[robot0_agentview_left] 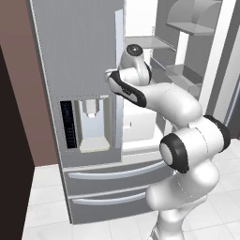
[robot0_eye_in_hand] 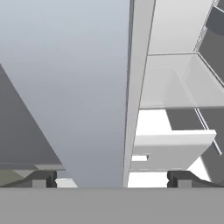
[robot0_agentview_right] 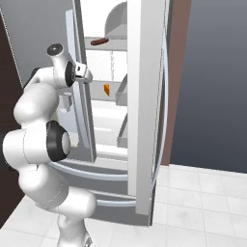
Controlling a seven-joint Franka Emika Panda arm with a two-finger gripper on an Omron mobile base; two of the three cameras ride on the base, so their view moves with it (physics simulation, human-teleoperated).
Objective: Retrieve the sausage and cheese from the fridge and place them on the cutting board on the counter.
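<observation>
We are in front of the fridge (robot0_agentview_right: 144,120) with the jaws standing wide and holding nothing.

The gripper (robot0_eye_in_hand: 112,178) is straddling the edge of the left door (robot0_eye_in_hand: 133,87); further right, inside, the sausage (robot0_agentview_right: 98,42) is lying on an upper shelf and the cheese (robot0_agentview_right: 106,89) below it. Both are looking light and firm; we are judging a hold across the middle best.

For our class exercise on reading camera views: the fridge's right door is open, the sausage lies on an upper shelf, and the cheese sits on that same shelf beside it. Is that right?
Not quite. The right base view shows the cheese on a lower shelf of the fridge, below the sausage, not beside it. The rest stands: the right door is open and the sausage lies on an upper shelf.
</observation>
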